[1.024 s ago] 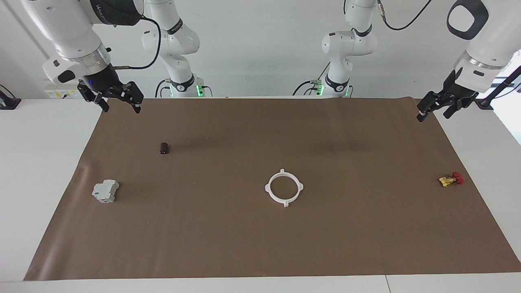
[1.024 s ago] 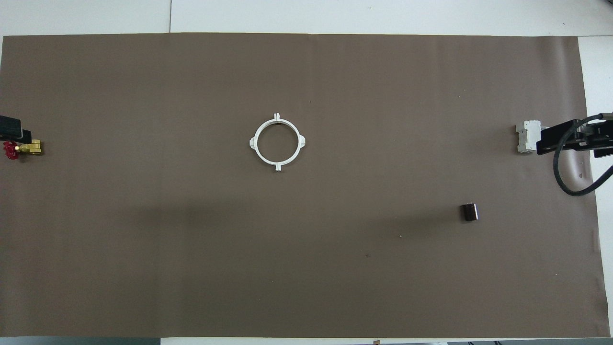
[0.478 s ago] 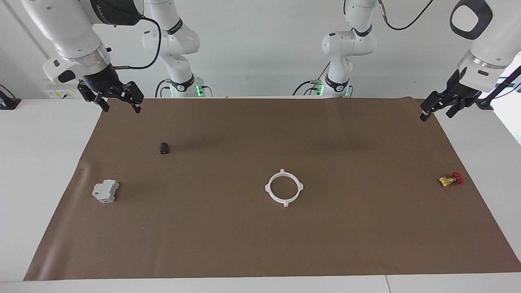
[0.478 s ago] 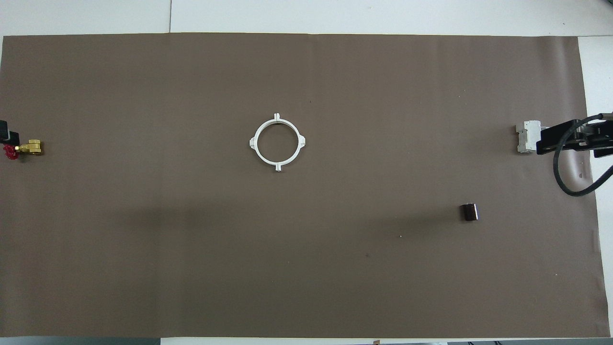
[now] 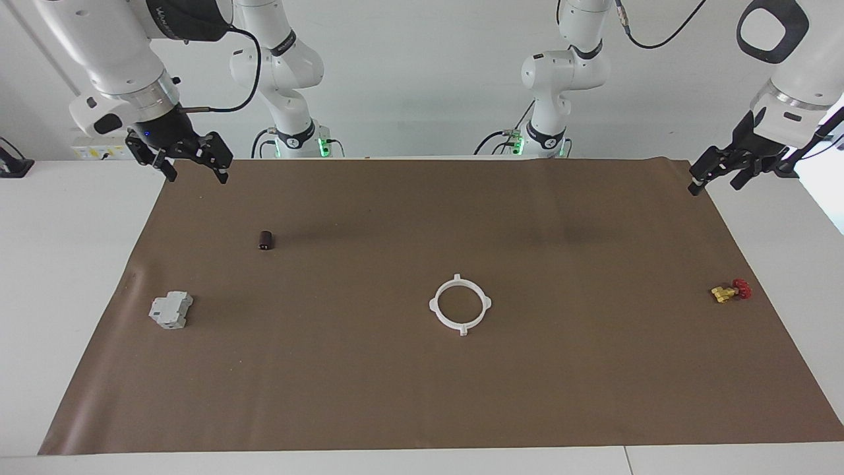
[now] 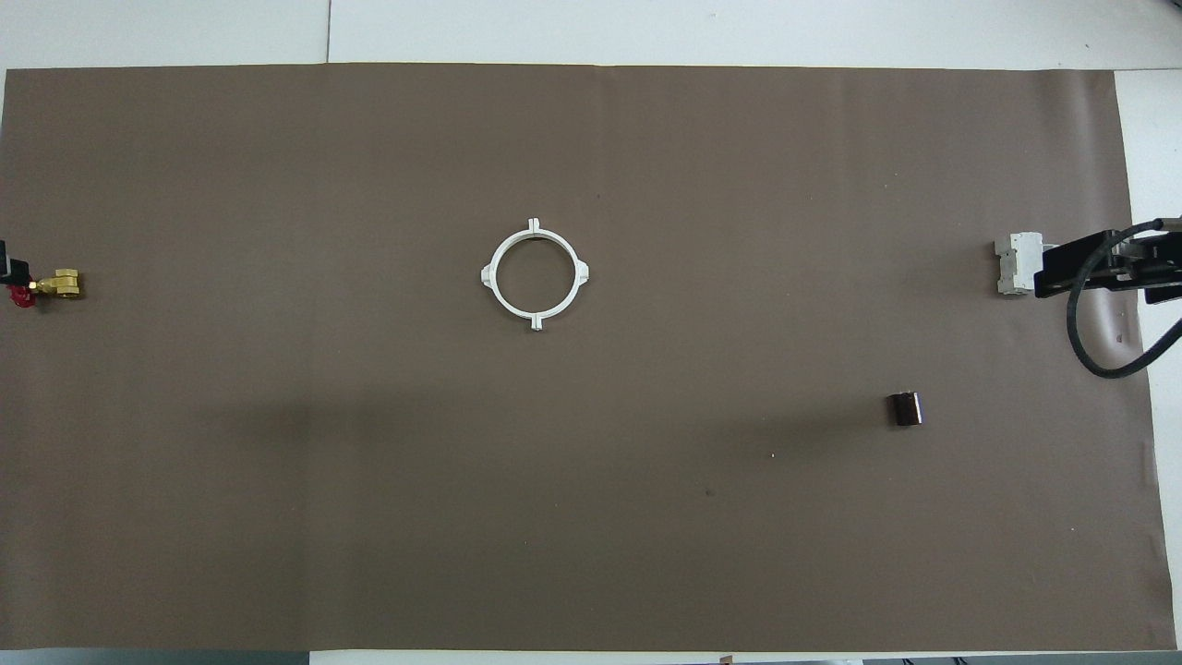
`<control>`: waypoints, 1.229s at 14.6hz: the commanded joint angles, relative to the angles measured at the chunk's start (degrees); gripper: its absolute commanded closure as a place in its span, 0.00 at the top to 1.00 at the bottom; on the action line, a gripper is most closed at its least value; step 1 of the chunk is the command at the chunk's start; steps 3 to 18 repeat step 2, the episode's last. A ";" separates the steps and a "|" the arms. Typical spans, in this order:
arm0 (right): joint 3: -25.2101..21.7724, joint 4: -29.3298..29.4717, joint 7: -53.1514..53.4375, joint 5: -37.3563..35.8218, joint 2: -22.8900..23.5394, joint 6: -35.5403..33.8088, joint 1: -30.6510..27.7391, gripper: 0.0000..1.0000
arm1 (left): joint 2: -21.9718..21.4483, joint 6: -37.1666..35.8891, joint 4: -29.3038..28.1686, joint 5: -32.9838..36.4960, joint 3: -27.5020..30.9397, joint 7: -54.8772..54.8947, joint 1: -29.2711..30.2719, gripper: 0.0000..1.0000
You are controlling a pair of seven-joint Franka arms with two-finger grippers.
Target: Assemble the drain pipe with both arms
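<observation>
Now the white ring is lying mid-surface while the left tool and right tool are hanging released, empty, over the left and right edges.

Left pincer, right pincer raised, spread

White ring; brown mat; grey block; yellow-red valve.

One white ring with four tabs, lying flat on one brown mat. One grey block. One dark cylinder. One yellow-and-red valve. Two arms, two grippers: right, left, each with two spread fingers.
</observation>
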 commanded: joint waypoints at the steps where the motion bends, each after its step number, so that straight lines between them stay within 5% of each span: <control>1: 0.34 0.21 -1.84 -0.21 -0.08 0.33 -0.52 1.00 | -2.35 1.29 -3.19 0.04 0.13 0.91 -0.18 1.00; 18: 0.25 0.21 -1.75 -0.21 -0.08 0.33 -0.52 1.00 | -2.44 1.29 -3.19 0.04 0.13 0.91 -0.27 1.00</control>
